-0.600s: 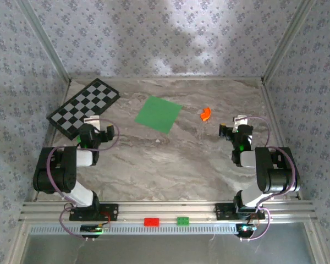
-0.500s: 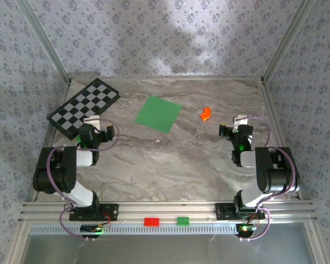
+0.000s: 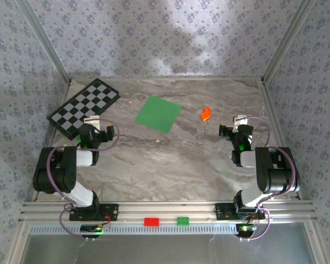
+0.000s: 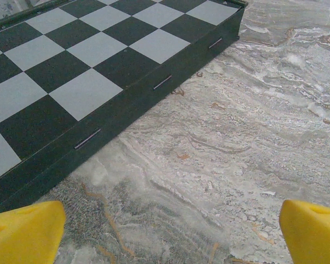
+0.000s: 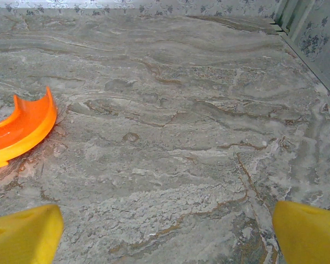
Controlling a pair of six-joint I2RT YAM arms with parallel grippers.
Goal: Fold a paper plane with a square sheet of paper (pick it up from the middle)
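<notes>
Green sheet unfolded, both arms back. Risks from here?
Square sheet of paper lies flat on the table: a mid-sheet pinch may slip or crumple it.
Orange curved piece sits between the right end effector and the sheet: a reach may knock it.
Checkered board lies beside the left end effector: a swing may clip it.

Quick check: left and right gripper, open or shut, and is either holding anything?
Left gripper: open, holding nothing, beside the checkered board.
Right gripper: open, holding nothing, near the orange curved piece.
</notes>
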